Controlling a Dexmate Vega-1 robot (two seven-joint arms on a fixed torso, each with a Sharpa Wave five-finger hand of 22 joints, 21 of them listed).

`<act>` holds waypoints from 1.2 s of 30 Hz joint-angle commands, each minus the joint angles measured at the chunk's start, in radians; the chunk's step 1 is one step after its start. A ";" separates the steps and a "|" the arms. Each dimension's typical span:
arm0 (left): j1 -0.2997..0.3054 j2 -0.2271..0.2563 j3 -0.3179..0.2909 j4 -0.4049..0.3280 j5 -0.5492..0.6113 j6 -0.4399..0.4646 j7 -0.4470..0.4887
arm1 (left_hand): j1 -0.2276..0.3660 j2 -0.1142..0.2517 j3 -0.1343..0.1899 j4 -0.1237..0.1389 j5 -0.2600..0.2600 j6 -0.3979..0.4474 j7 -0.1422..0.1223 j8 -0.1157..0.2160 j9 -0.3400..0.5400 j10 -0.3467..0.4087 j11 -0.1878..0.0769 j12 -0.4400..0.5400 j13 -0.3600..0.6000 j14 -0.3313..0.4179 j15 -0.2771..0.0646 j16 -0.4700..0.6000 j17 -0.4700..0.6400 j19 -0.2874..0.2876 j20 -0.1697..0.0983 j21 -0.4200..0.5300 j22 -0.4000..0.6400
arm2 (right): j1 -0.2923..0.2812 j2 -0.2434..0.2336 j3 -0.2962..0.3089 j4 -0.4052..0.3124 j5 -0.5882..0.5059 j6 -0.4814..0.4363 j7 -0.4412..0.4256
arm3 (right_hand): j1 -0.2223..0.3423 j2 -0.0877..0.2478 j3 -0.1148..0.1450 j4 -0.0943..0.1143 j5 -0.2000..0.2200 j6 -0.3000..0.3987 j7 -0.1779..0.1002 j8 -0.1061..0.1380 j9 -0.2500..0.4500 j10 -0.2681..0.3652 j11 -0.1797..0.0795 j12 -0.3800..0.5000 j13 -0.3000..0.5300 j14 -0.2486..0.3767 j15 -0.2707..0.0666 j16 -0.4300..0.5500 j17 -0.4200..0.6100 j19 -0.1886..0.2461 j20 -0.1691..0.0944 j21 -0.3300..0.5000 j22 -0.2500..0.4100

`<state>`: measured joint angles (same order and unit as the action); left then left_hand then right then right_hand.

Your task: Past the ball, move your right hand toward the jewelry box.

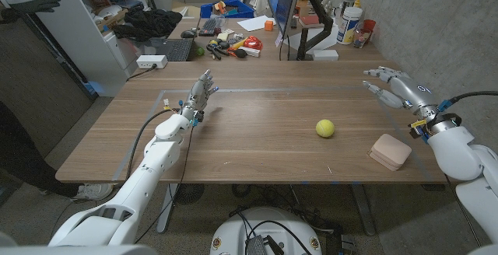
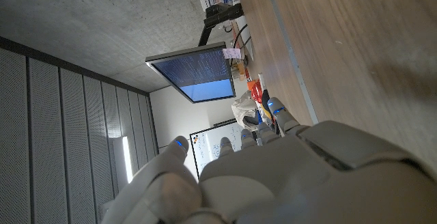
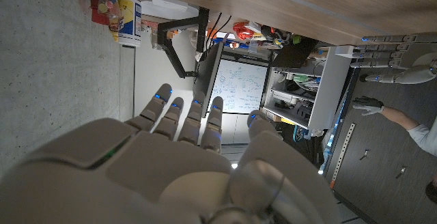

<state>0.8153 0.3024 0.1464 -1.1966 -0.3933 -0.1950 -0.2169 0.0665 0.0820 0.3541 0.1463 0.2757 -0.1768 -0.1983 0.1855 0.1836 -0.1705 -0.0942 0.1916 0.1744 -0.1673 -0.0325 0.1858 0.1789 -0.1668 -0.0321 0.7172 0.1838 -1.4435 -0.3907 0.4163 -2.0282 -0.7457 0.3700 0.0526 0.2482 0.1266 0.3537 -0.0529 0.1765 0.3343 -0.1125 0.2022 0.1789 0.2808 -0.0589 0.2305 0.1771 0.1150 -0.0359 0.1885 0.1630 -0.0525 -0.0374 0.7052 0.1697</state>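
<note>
No legible writing on ball (image 1: 325,128); jewelry box (image 1: 390,151); monitor (image 2: 198,73) text unreadable.

On the tabletop (image 1: 257,142) the ball (image 1: 325,128) lies right of the middle, well in from every edge. The jewelry box (image 1: 390,151) sits beyond it toward the right edge and nearer the front edge, close to the front right corner, apart from the ball. The right hand (image 1: 391,85) is held by the right edge, back toward the far right corner, behind both the ball and the box; it does not touch the wood. The left hand (image 1: 201,94) stands in the left half, toward the far edge, well apart from the ball.
</note>
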 commanded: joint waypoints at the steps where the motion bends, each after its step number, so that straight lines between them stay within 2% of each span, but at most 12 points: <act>1: -0.006 -0.001 0.004 0.006 0.002 0.002 -0.002 | 0.006 0.007 -0.004 0.001 0.004 -0.035 -0.002 0.007 0.004 -0.030 -0.002 0.003 0.005 -0.029 -0.028 0.003 0.003 -0.102 -0.017 -0.003 0.002 | -0.020 0.003 0.002 -0.013 -0.041 -0.037 -0.007 | 0.015 0.003 0.002 -0.008 0.004 0.011 0.001 -0.001 0.005 0.008 -0.002 -0.003 0.002 0.008 -0.051 -0.003 0.003 0.006 -0.014 -0.004 0.005; 17: -0.011 -0.001 0.004 0.021 0.003 -0.001 -0.007 | 0.006 0.007 -0.006 0.001 0.004 -0.036 -0.002 0.007 0.004 -0.029 -0.002 0.003 0.005 -0.030 -0.028 0.003 0.003 -0.101 -0.017 -0.007 0.002 | -0.034 -0.003 -0.004 -0.020 -0.060 -0.067 -0.006 | 0.022 0.004 0.003 -0.015 0.003 0.021 0.000 -0.001 0.005 0.015 -0.005 -0.004 0.002 0.020 -0.049 -0.001 0.004 0.014 -0.019 -0.008 0.006; 22: -0.012 -0.001 0.003 0.023 0.003 -0.001 -0.007 | 0.007 0.008 -0.007 0.001 0.004 -0.036 -0.003 0.007 0.004 -0.030 -0.003 0.003 0.005 -0.031 -0.027 0.003 0.003 -0.101 -0.017 -0.008 0.002 | -0.042 -0.002 -0.003 -0.025 -0.064 -0.077 -0.005 | 0.025 0.004 0.003 -0.017 0.003 0.027 0.000 -0.001 0.005 0.019 -0.004 -0.004 0.002 0.025 -0.049 -0.001 0.004 0.021 -0.031 -0.009 0.006; 36: -0.022 -0.005 0.007 0.039 0.004 -0.002 -0.017 | 0.007 0.008 -0.009 0.001 0.005 -0.036 -0.001 0.007 0.004 -0.030 0.000 0.003 0.005 -0.030 -0.028 0.003 0.003 -0.099 -0.017 -0.011 0.003 | -0.063 0.006 -0.004 -0.030 -0.069 -0.094 -0.012 | 0.029 0.005 0.003 -0.021 0.002 0.036 -0.001 -0.001 0.005 0.028 -0.005 -0.003 0.002 0.033 -0.052 0.000 0.004 0.027 -0.033 -0.012 0.007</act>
<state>0.8017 0.3005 0.1501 -1.1702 -0.3901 -0.1940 -0.2268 0.0665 0.0820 0.3484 0.1461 0.2757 -0.1768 -0.1983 0.1855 0.1835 -0.1705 -0.0942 0.1916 0.1743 -0.1673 -0.0325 0.1858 0.1789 -0.1668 -0.0321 0.7096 0.1837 -1.4916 -0.3910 0.4134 -2.0537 -0.8094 0.2926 0.0471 0.2643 0.1289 0.3535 -0.0692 0.1765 0.3593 -0.1125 0.2022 0.1789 0.2986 -0.0659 0.2305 0.1771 0.1397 -0.0359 0.1885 0.1655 -0.0329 -0.0322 0.6948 0.1748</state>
